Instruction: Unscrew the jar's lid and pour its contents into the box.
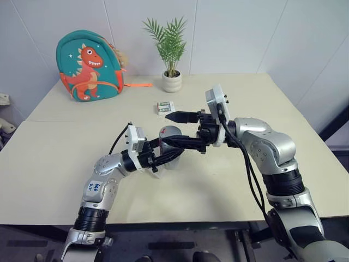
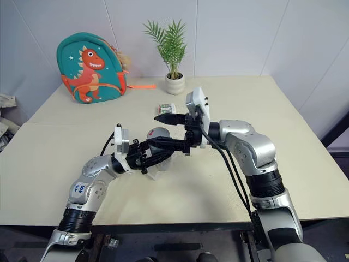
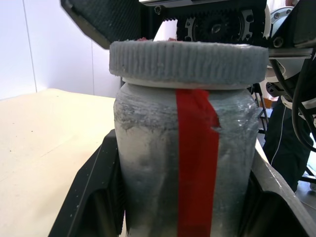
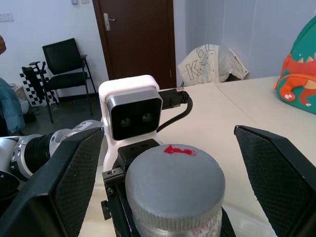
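My left gripper [image 3: 183, 217] is shut on the grey translucent jar [image 1: 171, 148], holding it upright a little above the middle of the table. A strip of red tape runs down the jar's side. The grey ribbed lid [image 4: 175, 181] with a small red mark sits on the jar. My right gripper [image 1: 178, 130] is open and reaches in level from the right. Its fingers [image 4: 276, 173] stand on either side of the lid, apart from it. The contents are hidden inside the jar. A bit of clear plastic [image 4: 243, 217] on the table below the jar may be the box, mostly hidden.
A teal dinosaur backpack [image 1: 87, 65] lies at the back left of the beige table [image 1: 54, 158]. A potted plant [image 1: 172, 81] stands at the back centre, with a small white-and-green packet [image 1: 165, 107] in front of it.
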Controlling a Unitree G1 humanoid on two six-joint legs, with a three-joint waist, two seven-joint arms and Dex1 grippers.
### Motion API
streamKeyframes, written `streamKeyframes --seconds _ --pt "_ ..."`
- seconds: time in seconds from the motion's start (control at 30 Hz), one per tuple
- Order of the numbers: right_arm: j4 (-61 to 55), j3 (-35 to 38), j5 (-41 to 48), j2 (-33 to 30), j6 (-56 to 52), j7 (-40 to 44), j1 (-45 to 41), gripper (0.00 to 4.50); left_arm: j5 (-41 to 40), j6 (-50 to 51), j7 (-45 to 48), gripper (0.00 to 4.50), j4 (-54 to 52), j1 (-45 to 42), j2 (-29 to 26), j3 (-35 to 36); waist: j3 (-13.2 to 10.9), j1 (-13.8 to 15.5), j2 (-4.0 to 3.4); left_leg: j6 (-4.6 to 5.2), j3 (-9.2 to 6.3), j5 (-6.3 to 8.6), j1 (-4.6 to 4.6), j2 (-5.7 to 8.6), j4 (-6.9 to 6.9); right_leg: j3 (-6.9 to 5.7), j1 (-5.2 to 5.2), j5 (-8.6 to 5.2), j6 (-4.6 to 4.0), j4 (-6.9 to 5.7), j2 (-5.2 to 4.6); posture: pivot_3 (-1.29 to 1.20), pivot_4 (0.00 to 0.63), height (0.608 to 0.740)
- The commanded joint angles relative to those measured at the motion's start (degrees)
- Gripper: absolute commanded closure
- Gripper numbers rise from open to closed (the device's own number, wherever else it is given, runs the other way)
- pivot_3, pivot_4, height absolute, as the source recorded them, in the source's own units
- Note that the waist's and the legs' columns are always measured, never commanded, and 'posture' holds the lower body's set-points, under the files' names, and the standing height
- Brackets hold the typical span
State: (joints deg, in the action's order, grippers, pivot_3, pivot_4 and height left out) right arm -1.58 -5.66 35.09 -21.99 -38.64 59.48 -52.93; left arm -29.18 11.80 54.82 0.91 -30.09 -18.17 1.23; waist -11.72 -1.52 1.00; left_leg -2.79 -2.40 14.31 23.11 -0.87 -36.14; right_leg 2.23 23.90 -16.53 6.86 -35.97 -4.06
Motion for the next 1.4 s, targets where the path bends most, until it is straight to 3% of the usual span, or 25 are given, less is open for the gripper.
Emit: streamKeyframes --seconds 0.03,0.87,0.97,1.1,1.27,1.4 --pt "-0.8 -0.2 -0.7 0.4 0.4 -0.8 -1.9 0.04 -1.1 -0.5 0.0 2.30 -2.0 -1.0 0.0 0.6 0.0 -0.1 0.00 0.00 0.00 0.00 0.00 0.00 0.00 0.00 0.00 0.00 0.00 0.00 0.00 0.00 0.150 0.740" --pt "0.1 -1.3 -2.9 0.1 -0.3 0.7 -0.9 0.04 -1.3 -0.4 -0.2 2.30 -2.4 -1.0 0.1 0.6 0.0 -0.1 0.00 0.00 0.00 0.00 0.00 0.00 0.01 0.00 0.00 0.00 0.00 0.00 0.01 0.00 0.150 0.740" --pt "0.0 -1.3 -2.8 0.2 -0.2 1.0 -0.6 0.64 -1.3 -0.3 -0.2 2.30 -2.5 -0.9 0.1 0.6 0.0 -0.1 0.00 0.00 0.00 0.00 0.00 0.00 0.01 0.00 0.00 0.00 0.00 0.00 0.01 0.00 0.150 0.740" --pt "0.0 -1.3 -3.0 0.3 0.0 1.0 -0.6 1.92 -1.3 -0.3 -0.1 2.30 -2.5 -0.8 0.0 0.6 0.0 -0.1 0.00 0.00 0.00 0.00 0.00 0.00 0.01 0.00 0.00 0.00 0.00 0.00 0.01 0.00 0.150 0.740" --pt "-0.2 0.0 -0.6 1.1 -2.0 0.9 -0.8 1.92 -1.2 -0.3 -0.1 2.30 -2.5 -0.8 -0.1 0.6 0.0 -0.1 0.00 0.00 0.00 0.00 0.00 0.00 0.00 0.00 0.00 0.00 0.00 0.00 0.01 0.00 0.150 0.740" --pt "-0.8 3.8 6.3 2.7 -9.1 -0.7 -1.8 1.92 -1.1 -0.3 0.1 2.30 -2.6 -0.7 -0.3 0.5 0.0 -0.1 0.00 0.00 0.00 0.00 0.00 -0.01 0.01 0.00 0.00 0.00 0.00 0.00 0.01 0.00 0.150 0.740"
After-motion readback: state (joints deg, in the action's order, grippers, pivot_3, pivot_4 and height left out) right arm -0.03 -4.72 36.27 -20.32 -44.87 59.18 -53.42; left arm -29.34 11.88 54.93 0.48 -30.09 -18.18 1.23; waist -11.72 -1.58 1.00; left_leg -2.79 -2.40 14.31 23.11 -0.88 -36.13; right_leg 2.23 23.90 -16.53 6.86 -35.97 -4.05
